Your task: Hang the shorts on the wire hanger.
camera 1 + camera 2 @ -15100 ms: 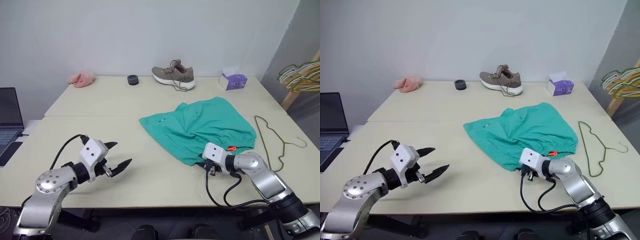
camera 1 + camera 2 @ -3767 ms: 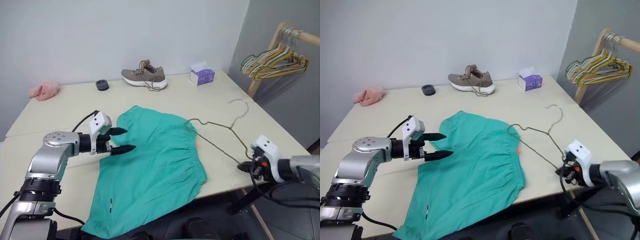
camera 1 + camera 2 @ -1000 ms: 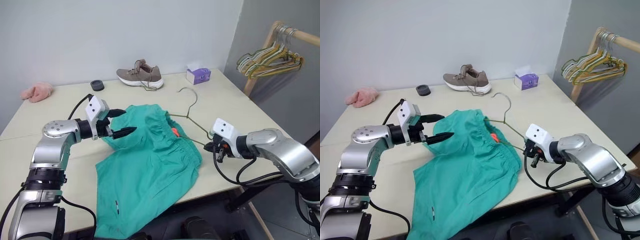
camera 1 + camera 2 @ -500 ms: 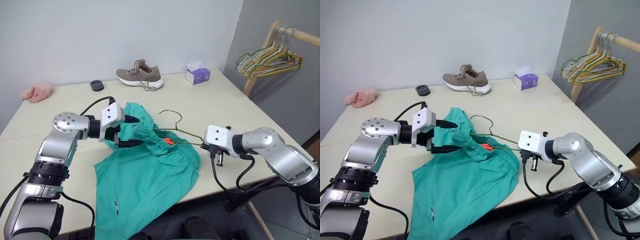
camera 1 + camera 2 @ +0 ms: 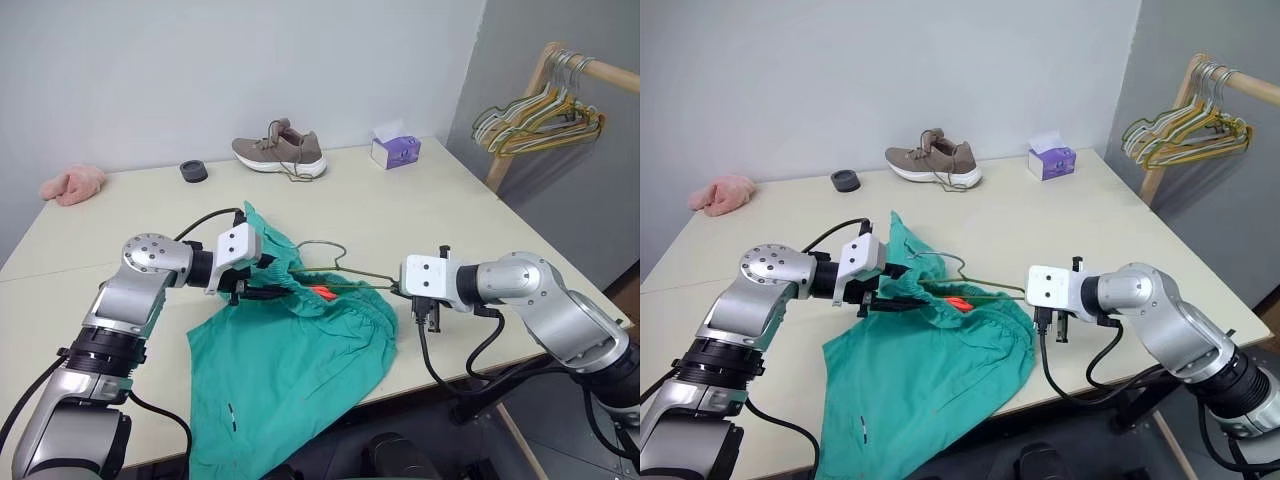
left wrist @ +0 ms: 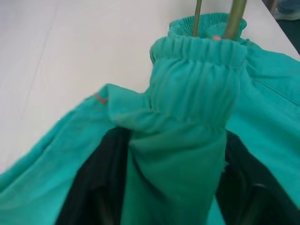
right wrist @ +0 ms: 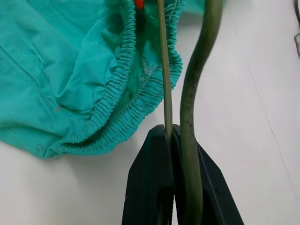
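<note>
1. The left hand [image 5: 262,283] has its two black fingers [image 6: 101,187] on either side of a bunched fold of the shorts' [image 5: 290,370] elastic waistband, pinching it up off the surface [image 5: 420,205].
2. The right hand [image 5: 418,300] is pressed together on the wire hanger [image 7: 165,70], nipping one thin strand between its fingers [image 7: 150,187].
3. From the right hand the hanger runs into the waistband opening, toward the left hand.
4. The remaining fabric lies below the left hand, draping over the surface's near edge.
</note>
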Tool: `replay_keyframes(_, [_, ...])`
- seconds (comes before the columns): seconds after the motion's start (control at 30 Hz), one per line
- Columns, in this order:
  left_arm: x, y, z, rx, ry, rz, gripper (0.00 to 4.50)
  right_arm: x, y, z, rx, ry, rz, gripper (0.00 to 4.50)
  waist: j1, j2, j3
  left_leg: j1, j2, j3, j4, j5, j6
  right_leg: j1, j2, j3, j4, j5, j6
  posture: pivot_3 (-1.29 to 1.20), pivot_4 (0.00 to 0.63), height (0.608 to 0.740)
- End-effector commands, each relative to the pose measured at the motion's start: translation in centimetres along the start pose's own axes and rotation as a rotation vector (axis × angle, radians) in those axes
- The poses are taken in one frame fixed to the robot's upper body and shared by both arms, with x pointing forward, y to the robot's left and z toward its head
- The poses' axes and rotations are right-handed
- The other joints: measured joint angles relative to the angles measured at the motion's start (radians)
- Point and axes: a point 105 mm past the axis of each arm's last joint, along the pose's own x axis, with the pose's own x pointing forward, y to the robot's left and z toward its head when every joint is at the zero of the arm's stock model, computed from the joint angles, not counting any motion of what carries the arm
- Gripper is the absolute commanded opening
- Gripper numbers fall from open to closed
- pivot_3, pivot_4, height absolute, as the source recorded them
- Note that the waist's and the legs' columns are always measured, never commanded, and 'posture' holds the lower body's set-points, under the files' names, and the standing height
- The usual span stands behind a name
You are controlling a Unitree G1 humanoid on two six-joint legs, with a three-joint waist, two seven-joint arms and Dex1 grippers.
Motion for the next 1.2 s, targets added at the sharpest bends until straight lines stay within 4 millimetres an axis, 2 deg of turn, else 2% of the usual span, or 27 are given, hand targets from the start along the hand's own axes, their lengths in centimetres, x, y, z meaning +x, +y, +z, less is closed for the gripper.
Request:
replay_keyframes(0.03, [0.1, -0.2, 0.8, 0.035, -0.014, -0.015, 1.12, -0.7, -0.8, 1.9, -0.087, -0.056, -0.041, 0.0, 0.0, 0.0, 0.0, 0.0, 0.0, 0.0, 0.0, 0.0, 0.0, 0.0, 0.0, 0.0, 0.0, 0.0, 0.0, -0.26, 0.0, 0.74])
replay_keyframes(0.17, [0.1, -0.4, 0.8, 0.028, -0.014, -0.021, 0.01, -0.5, -0.6, 2.4, -0.113, -0.085, -0.033, 0.0, 0.0, 0.0, 0.0, 0.0, 0.0, 0.0, 0.0, 0.0, 0.0, 0.0, 0.0, 0.0, 0.0, 0.0, 0.0, -0.26, 0.0, 0.74])
replay_keyframes(0.27, [0.1, -0.6, 0.7, 0.02, -0.009, -0.03, 0.01, -0.5, 0.0, 2.2, -0.138, -0.089, 0.009, 0.0, 0.0, 0.0, 0.0, 0.0, 0.0, 0.0, 0.0, 0.0, 0.0, 0.0, 0.0, 0.0, 0.0, 0.0, 0.0, -0.26, 0.0, 0.74])
replay_keyframes(0.33, [0.0, -0.7, 0.5, 0.014, -0.002, -0.035, 0.01, -0.9, 0.2, 1.4, -0.13, -0.075, 0.038, 0.0, 0.0, 0.0, 0.0, 0.0, 0.0, 0.0, 0.0, 0.0, 0.0, 0.0, 0.0, 0.0, 0.0, 0.0, 0.0, -0.26, 0.0, 0.74])
replay_keyframes(0.4, [-0.1, -0.8, 0.3, 0.007, 0.008, -0.037, 0.0, -1.4, 0.0, 0.2, -0.129, -0.048, 0.04, 0.52, 0.001, 0.0, 0.0, 0.0, 0.0, 0.0, 0.0, 0.0, 0.0, 0.0, 0.0, 0.0, 0.0, 0.0, 0.0, -0.25, 0.0, 0.74])
replay_keyframes(0.53, [-0.4, -1.2, -0.1, -0.008, 0.024, -0.044, 0.0, -3.5, 0.0, -4.1, -0.112, 0.099, 0.086, 1.67, 0.004, 0.0, 0.0, 0.0, 0.0, 0.0, 0.001, 0.0, 0.0, 0.001, 0.0, 0.0, 0.0, 0.0, 0.0, -0.25, 0.0, 0.74])
replay_keyframes(0.6, [-0.5, -1.2, -0.2, -0.013, 0.026, -0.04, 0.0, -4.9, 0.6, -6.5, -0.069, 0.182, 0.118, 2.33, 0.004, 0.0, 0.0, 0.0, 0.0, 0.0, 0.0, 0.0, 0.0, 0.001, 0.0, 0.0, 0.0, 0.0, 0.0, -0.25, 0.0, 0.74])
replay_keyframes(0.67, [-0.5, -1.2, -0.3, -0.021, 0.026, -0.035, 0.0, -5.5, 1.5, -7.4, 0.033, 0.171, 0.132, 2.96, 0.005, 0.0, 0.0, 0.0, 0.0, 0.0, 0.0, 0.0, 0.0, 0.001, 0.0, 0.0, 0.0, 0.0, 0.0, -0.25, 0.0, 0.74])
replay_keyframes(0.8, [-0.7, -1.0, -0.3, -0.033, 0.016, -0.01, 0.0, -3.8, 3.0, -5.5, 0.348, -0.007, 0.072, 4.31, -0.007, -0.001, -0.001, 0.002, 0.001, 0.0, 0.0, 0.0, 0.0, 0.001, 0.001, 0.0, 0.001, 0.0, 0.0, -0.25, 0.0, 0.74])
replay_keyframes(1.0, [-1.1, 0.2, 0.9, -0.068, -0.051, 0.05, 0.0, -0.3, 3.7, -3.2, 0.684, -0.148, -0.043, 4.31, -0.005, -0.001, 0.0, 0.001, 0.001, -0.001, 0.0, 0.0, 0.0, 0.001, 0.002, 0.0, 0.002, 0.0, 0.0, -0.25, 0.0, 0.74])
replay_keyframes(1.2, [-1.4, 0.7, 1.3, -0.087, -0.075, 0.081, 0.0, 2.2, 5.0, -1.9, 0.835, -0.181, -0.002, 4.31, 0.006, -0.001, -0.001, 0.001, 0.0, -0.001, 0.001, 0.0, 0.0, 0.001, 0.0, 0.0, 0.001, 0.0, 0.0, -0.24, 0.0, 0.74])
